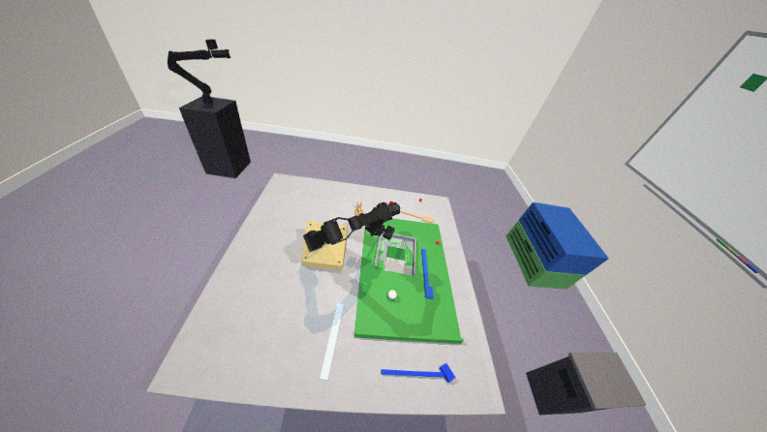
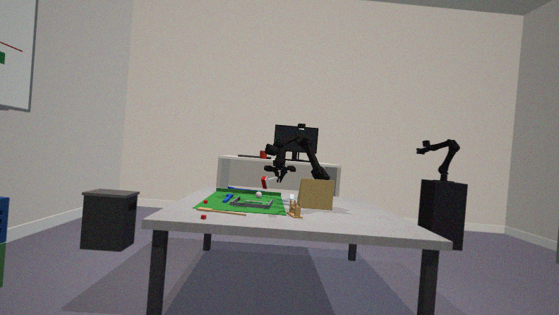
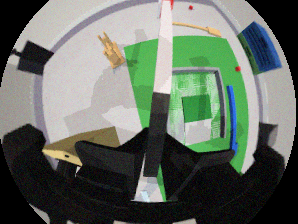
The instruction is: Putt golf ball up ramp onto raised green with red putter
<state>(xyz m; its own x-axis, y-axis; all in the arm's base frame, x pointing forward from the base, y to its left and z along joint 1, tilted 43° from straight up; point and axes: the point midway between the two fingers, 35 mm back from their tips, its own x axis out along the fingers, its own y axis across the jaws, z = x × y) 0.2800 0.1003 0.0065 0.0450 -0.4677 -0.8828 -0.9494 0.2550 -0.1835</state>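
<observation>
putter (image 3: 161,63) gripped, lifted over green (image 1: 408,316)
gripper (image 2: 279,176) clamped on shaft; next: swing head down behind ball (image 1: 392,293), aim at ramp.

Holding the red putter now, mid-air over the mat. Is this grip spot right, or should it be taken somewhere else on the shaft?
Keep it. The gripper is shut on the dark handle end of the red putter, taken from above across the thin shaft, so the long white shaft and red head hang free, lifted off the green mat. That leaves the head clear to swing at the golf ball.
</observation>
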